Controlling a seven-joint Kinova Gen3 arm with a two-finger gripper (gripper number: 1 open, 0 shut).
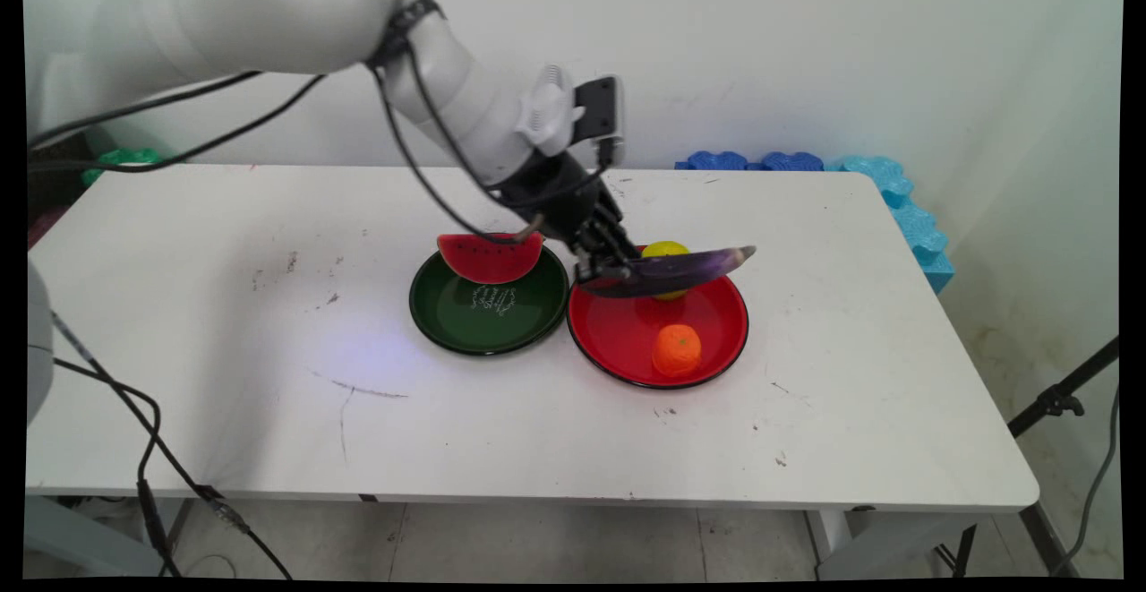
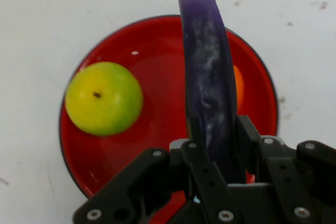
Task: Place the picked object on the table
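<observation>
orange [image 1: 676, 349]: near side of red plate [image 1: 618, 341], on its surface.
gripper [image 1: 607, 271]: fingers [image 2: 202, 169] closed on one end of purple eggplant [image 1: 680, 268].
eggplant: held above red plate, lying level.
apple [image 2: 104, 98]: on red plate's far side.
watermelon slice [image 1: 490, 257]: on green plate [image 1: 466, 319], just left.

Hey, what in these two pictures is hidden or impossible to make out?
- Main view: the yellow fruit on the red plate is mostly covered by the eggplant held in the end effector.
- Hand view: the orange fruit shows only as a sliver behind the eggplant.
- Hand view: the eggplant's far tip is cut off by the top edge.
- Main view: white lettering inside the green plate is too small to read.
</observation>
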